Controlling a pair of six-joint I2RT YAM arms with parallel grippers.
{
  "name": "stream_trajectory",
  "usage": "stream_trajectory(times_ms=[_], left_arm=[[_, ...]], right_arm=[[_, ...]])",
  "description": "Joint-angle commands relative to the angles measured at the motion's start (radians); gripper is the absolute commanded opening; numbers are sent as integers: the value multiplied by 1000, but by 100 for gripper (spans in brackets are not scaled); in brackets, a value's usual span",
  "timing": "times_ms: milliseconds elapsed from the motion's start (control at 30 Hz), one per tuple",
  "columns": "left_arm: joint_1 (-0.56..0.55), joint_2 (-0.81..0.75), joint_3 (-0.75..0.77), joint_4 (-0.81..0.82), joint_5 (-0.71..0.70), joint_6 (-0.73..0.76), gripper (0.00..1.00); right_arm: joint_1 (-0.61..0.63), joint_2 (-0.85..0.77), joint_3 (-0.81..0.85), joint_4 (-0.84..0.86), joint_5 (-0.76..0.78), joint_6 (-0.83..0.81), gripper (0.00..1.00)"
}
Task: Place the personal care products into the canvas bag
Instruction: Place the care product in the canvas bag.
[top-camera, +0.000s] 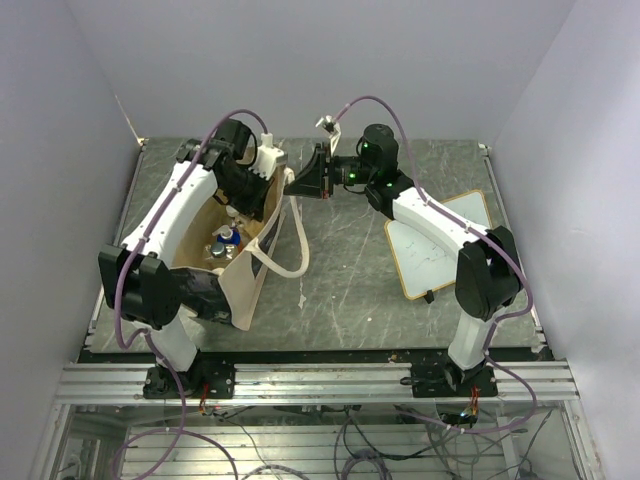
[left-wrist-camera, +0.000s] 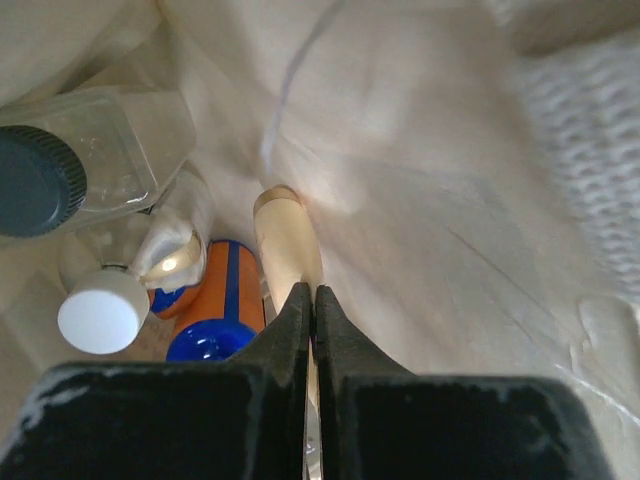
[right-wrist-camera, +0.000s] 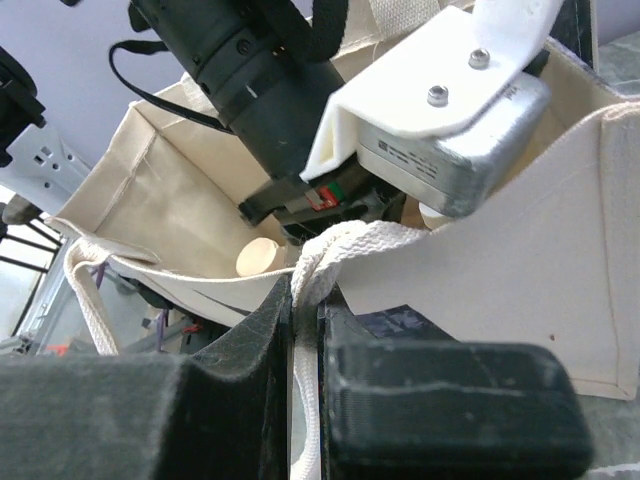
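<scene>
The canvas bag (top-camera: 245, 285) stands open at the table's left. Inside lie a clear bottle with a dark cap (left-wrist-camera: 60, 170), a white-capped bottle (left-wrist-camera: 100, 310), a blue-and-orange bottle (left-wrist-camera: 215, 310) and a cream bottle (left-wrist-camera: 285, 240); the cream lid also shows in the right wrist view (right-wrist-camera: 258, 257). My left gripper (left-wrist-camera: 312, 292) is deep in the bag, jaws shut, tips just in front of the cream bottle. My right gripper (right-wrist-camera: 305, 295) is shut on the bag's strap handle (right-wrist-camera: 340, 245) at the right rim (top-camera: 298, 182), holding the bag's mouth open.
The wood-framed whiteboard (top-camera: 440, 240) lies on the right of the table under the right arm. The bag's held strap (top-camera: 290, 250) hangs in a loop over its right side. The left wrist's camera housing (right-wrist-camera: 450, 130) sits just above the bag's rim.
</scene>
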Motion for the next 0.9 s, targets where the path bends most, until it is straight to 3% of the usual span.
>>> stream_trajectory(times_ms=[0,367,667,867], left_arm=[[5,5,-26,94,54,0,7],[5,-7,-113,186,81,23,12],[5,-120,-226,331,92,16,40],[5,-164,-236,366,84,6,52]], right_arm=[[-6,-13,72,145,-56,59,0],[-12,3,43,80,-54,-30,0],[-48,-1,-2,18,-39,-138,0],[-48,-2,-18,-4,-49,-169,0]])
